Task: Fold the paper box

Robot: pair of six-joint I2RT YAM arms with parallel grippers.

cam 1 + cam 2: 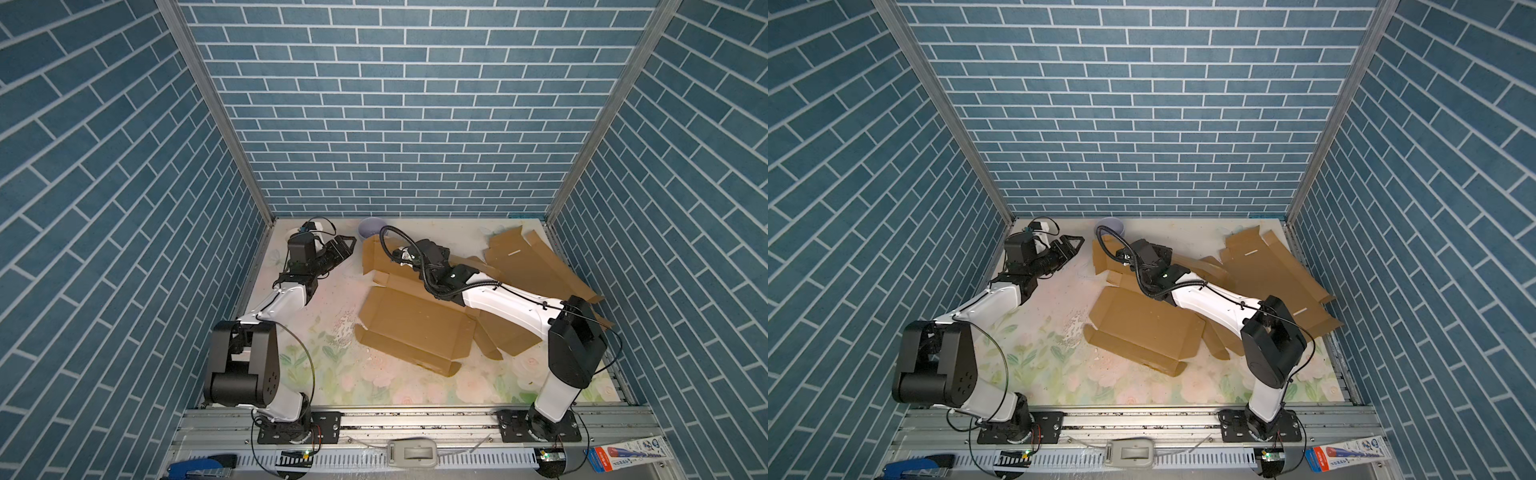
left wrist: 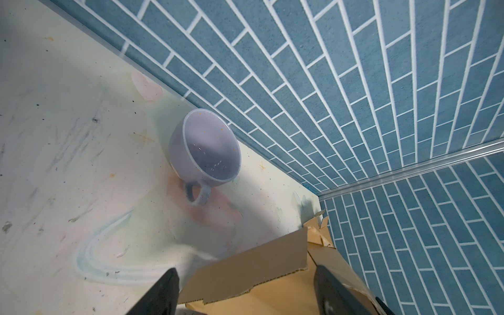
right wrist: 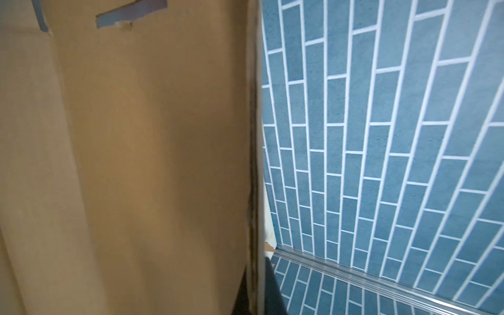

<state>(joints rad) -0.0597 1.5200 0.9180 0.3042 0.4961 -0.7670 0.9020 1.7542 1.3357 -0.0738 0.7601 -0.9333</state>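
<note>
The paper box (image 1: 415,324) (image 1: 1142,324) is a brown cardboard blank lying mostly flat mid-table, with one flap (image 1: 374,257) raised at its far end. My right gripper (image 1: 398,254) (image 3: 255,294) reaches over the blank and is shut on the edge of that raised flap (image 3: 163,163), which fills the left half of the right wrist view. My left gripper (image 1: 349,243) (image 1: 1077,243) (image 2: 245,270) hangs open at the left rear, pointing at the flap's edge (image 2: 253,261). Its fingers (image 2: 163,291) stand wide apart and touch nothing.
A lilac cup (image 1: 372,227) (image 2: 207,152) stands against the back wall behind the raised flap. A second cardboard blank (image 1: 532,262) leans at the right rear. A blue stapler (image 1: 199,467) and a printed packet (image 1: 627,453) lie on the front rail.
</note>
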